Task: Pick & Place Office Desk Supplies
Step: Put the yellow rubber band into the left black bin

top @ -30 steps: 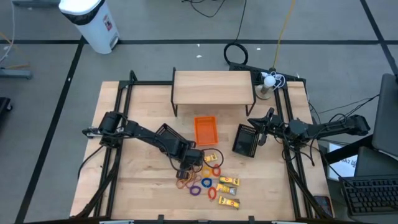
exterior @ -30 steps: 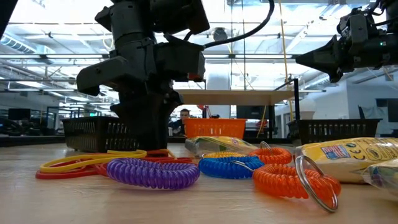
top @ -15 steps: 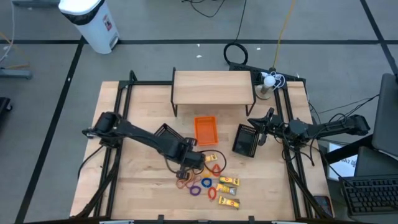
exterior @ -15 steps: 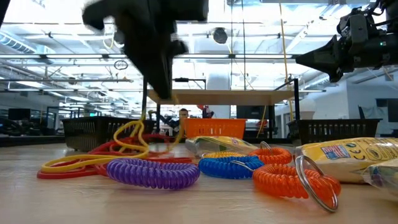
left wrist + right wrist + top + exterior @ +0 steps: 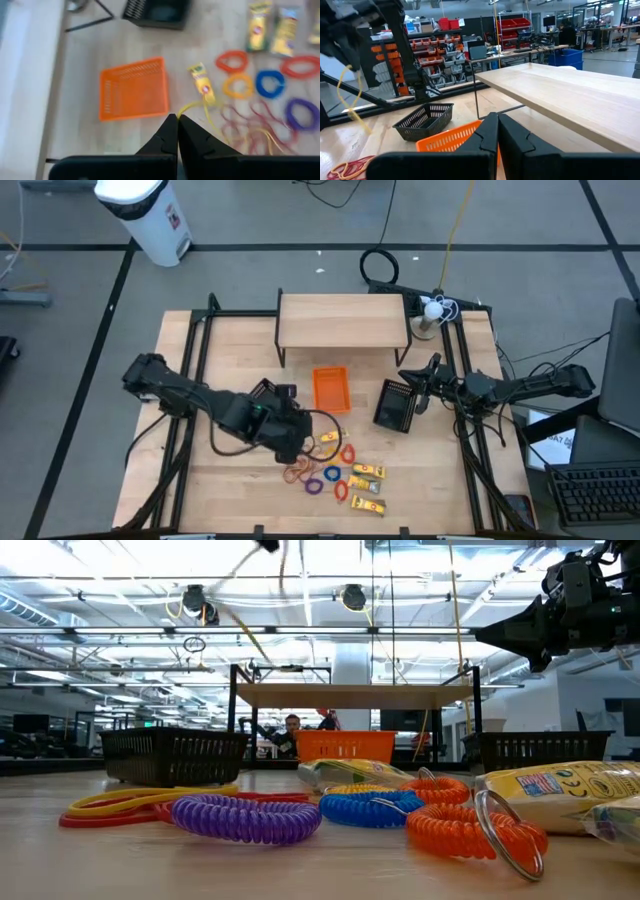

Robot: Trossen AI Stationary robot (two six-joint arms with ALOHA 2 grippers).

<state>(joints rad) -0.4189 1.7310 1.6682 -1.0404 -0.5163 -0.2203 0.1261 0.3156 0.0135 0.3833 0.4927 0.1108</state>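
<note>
Your left gripper point(image 5: 177, 120), pinching a yellow rubber band point(image 5: 200, 111) that dangles lengthwise, hangs just beside the orange tray point(image 5: 132, 88); the right gripper point(image 5: 497, 125) waits shut.

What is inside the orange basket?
Nothing shows inside the orange basket: only its mesh floor, seen from above. The left gripper, shut on a yellow rubber band, is beside it.

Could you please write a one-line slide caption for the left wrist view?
Left tool, shut on a yellow rubber band, lifted above the orange tray and scattered rings.
</note>
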